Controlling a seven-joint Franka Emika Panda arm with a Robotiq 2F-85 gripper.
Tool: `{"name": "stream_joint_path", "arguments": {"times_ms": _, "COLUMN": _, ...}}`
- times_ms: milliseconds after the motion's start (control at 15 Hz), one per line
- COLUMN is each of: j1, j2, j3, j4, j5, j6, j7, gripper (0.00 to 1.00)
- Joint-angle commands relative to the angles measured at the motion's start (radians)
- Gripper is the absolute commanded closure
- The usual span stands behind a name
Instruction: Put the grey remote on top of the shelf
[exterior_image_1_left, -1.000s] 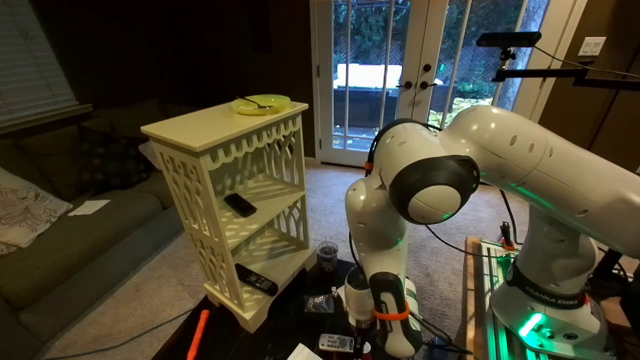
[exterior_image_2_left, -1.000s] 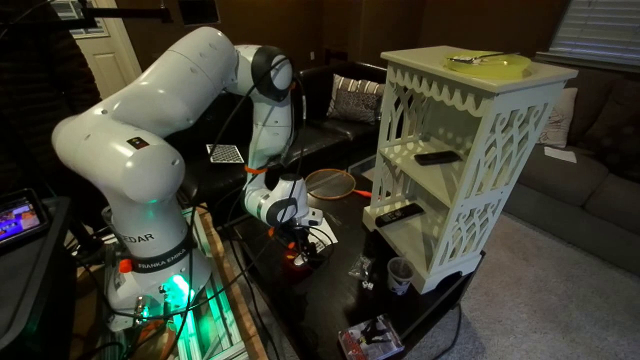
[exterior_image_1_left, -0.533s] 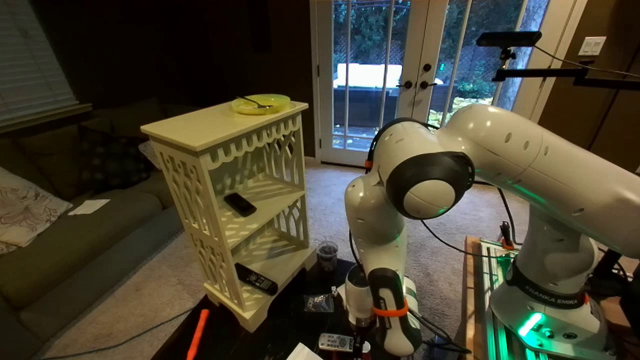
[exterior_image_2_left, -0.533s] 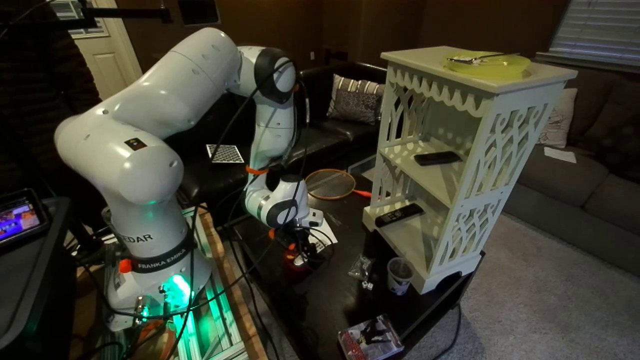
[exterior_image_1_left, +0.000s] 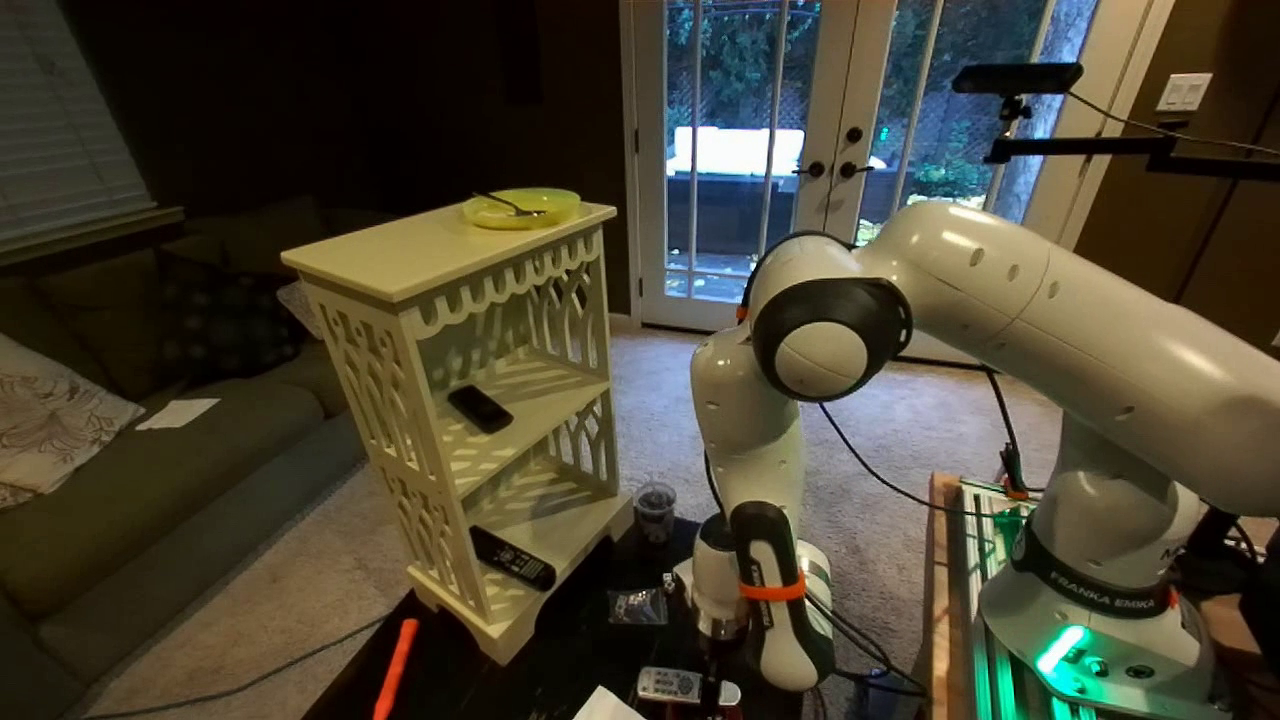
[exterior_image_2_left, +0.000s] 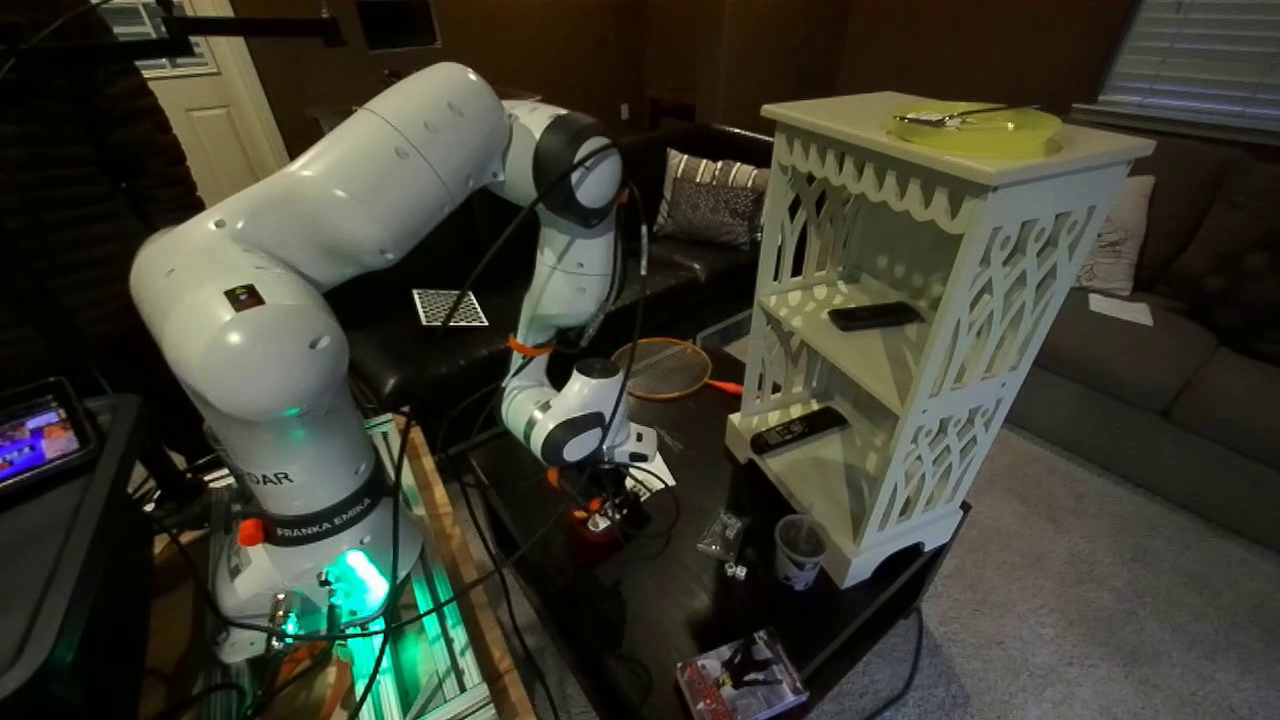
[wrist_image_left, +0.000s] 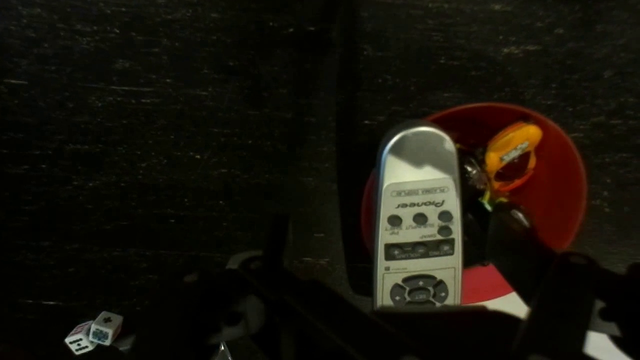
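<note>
The grey remote (wrist_image_left: 419, 225) lies across the rim of a red bowl (wrist_image_left: 560, 170) in the wrist view; its lower end is hidden by my gripper. In an exterior view the grey remote (exterior_image_1_left: 670, 685) shows beside a dark finger. My gripper (wrist_image_left: 392, 227) is open, its dark fingers apart on either side of the remote, with gaps visible. The gripper (exterior_image_2_left: 608, 500) is low over the table in an exterior view, partly hidden by cables. The cream-white shelf (exterior_image_1_left: 350, 262) stands upright on the table; its top also shows in an exterior view (exterior_image_2_left: 840, 118).
A yellow plate (exterior_image_2_left: 975, 130) with a fork sits on the shelf top. Black remotes (exterior_image_1_left: 512, 560) lie on the lower tiers. A cup (exterior_image_2_left: 800, 550), plastic bag (exterior_image_2_left: 722, 535), dice (wrist_image_left: 95, 331), case (exterior_image_2_left: 742, 680) and racket (exterior_image_2_left: 662, 368) are on the dark table. Cables hang along the arm.
The arm has changed its pose a little, with my hand staying nearly in place. More of the remote's end shows beside the finger. The remote and shelf appear unmoved.
</note>
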Motion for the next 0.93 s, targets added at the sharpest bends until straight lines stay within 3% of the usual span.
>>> {"name": "stream_joint_path", "arguments": {"times_ms": 0, "j1": -0.129, "j2": 0.036, "j3": 0.06, "j4": 0.027, "j5": -0.084, "j6": 0.013, "j7": -0.049, "gripper": 0.0}}
{"name": "stream_joint_path", "arguments": {"times_ms": 400, "j1": -0.226, "j2": 0.062, "j3": 0.097, "j4": 0.04, "j5": -0.132, "j6": 0.025, "j7": -0.074, "gripper": 0.0}}
{"name": "stream_joint_path", "arguments": {"times_ms": 867, "j1": -0.237, "j2": 0.101, "j3": 0.117, "j4": 0.081, "j5": -0.155, "j6": 0.008, "j7": -0.089, "gripper": 0.03}}
